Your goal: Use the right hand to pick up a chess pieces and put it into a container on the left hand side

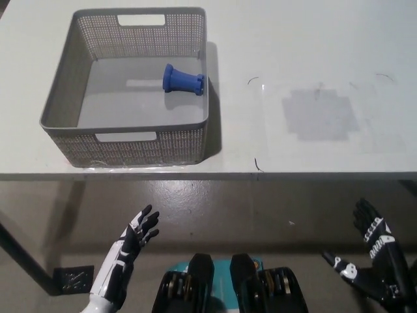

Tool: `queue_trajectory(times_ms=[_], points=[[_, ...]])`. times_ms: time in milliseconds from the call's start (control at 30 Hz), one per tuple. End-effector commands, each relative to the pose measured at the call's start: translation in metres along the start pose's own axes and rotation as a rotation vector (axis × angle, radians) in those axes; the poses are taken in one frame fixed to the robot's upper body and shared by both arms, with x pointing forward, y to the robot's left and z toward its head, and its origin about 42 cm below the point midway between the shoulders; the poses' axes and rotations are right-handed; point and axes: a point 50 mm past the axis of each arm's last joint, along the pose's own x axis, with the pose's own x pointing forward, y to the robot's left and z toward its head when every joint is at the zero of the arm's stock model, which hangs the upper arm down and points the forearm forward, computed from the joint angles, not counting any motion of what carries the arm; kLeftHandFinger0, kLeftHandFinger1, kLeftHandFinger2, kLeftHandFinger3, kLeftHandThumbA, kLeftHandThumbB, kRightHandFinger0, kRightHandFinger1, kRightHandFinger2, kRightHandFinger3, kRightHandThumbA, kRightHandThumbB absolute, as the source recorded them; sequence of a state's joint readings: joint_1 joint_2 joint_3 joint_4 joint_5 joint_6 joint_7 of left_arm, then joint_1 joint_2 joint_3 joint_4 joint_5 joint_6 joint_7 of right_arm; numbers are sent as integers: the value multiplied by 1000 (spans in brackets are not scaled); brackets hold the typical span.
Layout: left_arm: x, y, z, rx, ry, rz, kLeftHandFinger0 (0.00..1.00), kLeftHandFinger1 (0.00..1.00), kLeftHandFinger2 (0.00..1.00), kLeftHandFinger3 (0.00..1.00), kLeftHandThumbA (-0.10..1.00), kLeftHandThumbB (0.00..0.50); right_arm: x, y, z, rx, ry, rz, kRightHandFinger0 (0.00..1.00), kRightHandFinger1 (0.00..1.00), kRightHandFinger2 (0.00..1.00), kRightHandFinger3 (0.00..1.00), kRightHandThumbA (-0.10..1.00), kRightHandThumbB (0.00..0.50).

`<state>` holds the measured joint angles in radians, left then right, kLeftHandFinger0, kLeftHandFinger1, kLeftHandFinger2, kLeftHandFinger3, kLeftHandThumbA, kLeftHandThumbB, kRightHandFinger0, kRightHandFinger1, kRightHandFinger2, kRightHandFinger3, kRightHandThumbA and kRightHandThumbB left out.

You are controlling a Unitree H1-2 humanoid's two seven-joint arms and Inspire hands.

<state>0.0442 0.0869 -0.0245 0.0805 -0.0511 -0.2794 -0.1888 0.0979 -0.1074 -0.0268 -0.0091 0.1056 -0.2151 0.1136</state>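
Note:
A blue chess piece point(183, 81) lies on its side inside the grey mesh basket point(71, 104), close to the basket's right wall. The basket stands on the left part of the white table point(313, 59). My black right hand point(373, 229) hangs below the table's front edge at the lower right, fingers apart and holding nothing. My white left hand point(139, 233) rests below the table edge at the lower left, also open and empty. Both hands are well away from the basket.
A faint grey square patch point(320, 114) marks the table to the right of the basket. The table's front edge point(260, 175) runs across the middle of the view, with floor beneath it.

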Motion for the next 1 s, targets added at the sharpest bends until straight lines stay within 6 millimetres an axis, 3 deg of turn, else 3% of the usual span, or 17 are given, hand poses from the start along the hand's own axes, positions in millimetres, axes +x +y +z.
queue_trajectory(times_ms=[0,100,267,300,500,833,967], points=[[-4,8,8,1,-29,60,1000,1000,1000,1000,1000,140,-9,-4,-2,61,-39,22,1000,1000,1000,1000,1000,231],[-11,6,5,6,-17,73,1000,1000,1000,1000,1000,143,-21,-11,-10,29,-4,15,1000,1000,1000,1000,1000,200],[-13,5,4,-8,-7,81,1000,1000,1000,1000,1000,141,-20,-12,-14,37,2,15,1000,1000,1000,1000,1000,192],[-14,5,5,-9,-2,89,1000,1000,1000,1000,1000,110,-17,-10,-14,40,14,17,1000,1000,1000,1000,1000,210],[-21,7,4,2,0,102,1000,1000,1000,1000,1000,94,-17,-8,-18,78,34,36,1000,1000,1000,1000,1000,187],[-23,10,0,23,8,145,1000,1000,1000,1000,1000,123,-17,-7,-22,91,60,45,1000,1000,1000,1000,982,210],[-24,8,0,15,0,198,1000,1000,1000,1000,1000,113,-19,-9,-23,84,72,49,1000,1000,1000,1000,961,226]])
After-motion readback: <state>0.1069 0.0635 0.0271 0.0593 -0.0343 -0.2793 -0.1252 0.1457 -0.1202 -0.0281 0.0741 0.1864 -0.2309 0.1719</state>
